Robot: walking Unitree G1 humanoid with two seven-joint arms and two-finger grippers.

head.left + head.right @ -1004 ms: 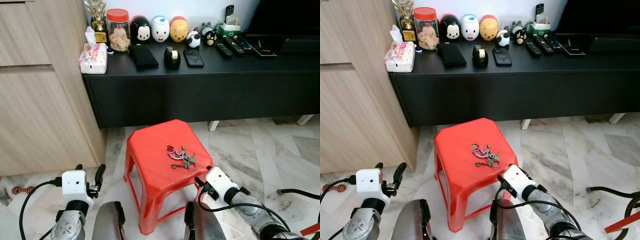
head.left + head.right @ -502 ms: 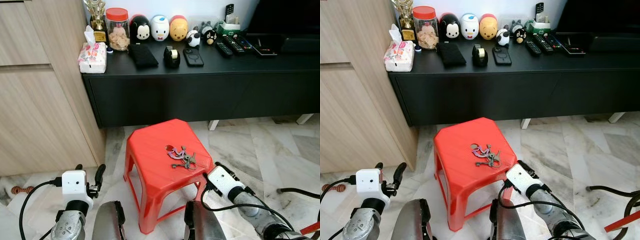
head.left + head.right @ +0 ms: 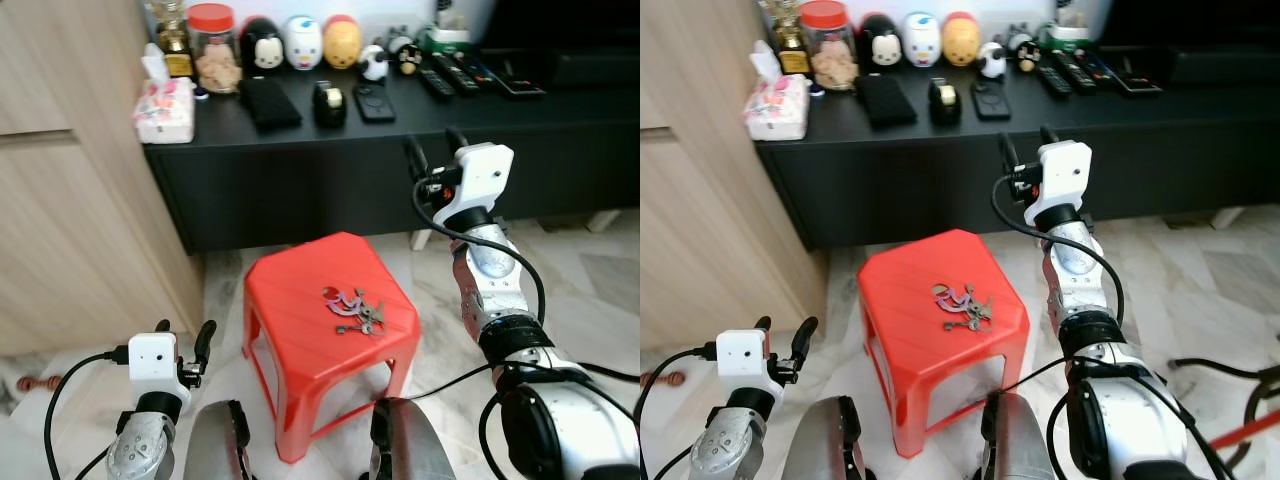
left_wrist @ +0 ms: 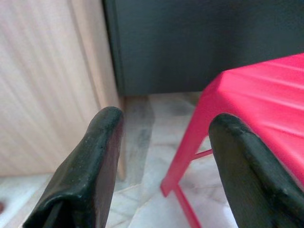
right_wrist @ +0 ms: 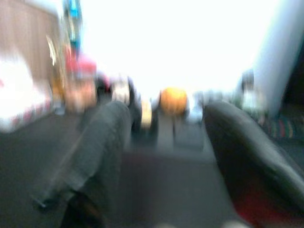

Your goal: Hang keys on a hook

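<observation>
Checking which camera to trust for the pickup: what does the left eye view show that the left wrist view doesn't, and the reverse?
Left eye view alone: the keys on the stool's top, the raised, open right tool in front of the black console, and the jar and toys.

Left wrist view alone: the open left tool seen along its own fingers.

Both: the red stool, wooden cabinet and marble floor.

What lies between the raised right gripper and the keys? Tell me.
Nothing solid. In the left eye view the right gripper, fingers open, hangs before the black cabinet. Below it come marble floor and bare red stool top, then the keys.
</observation>
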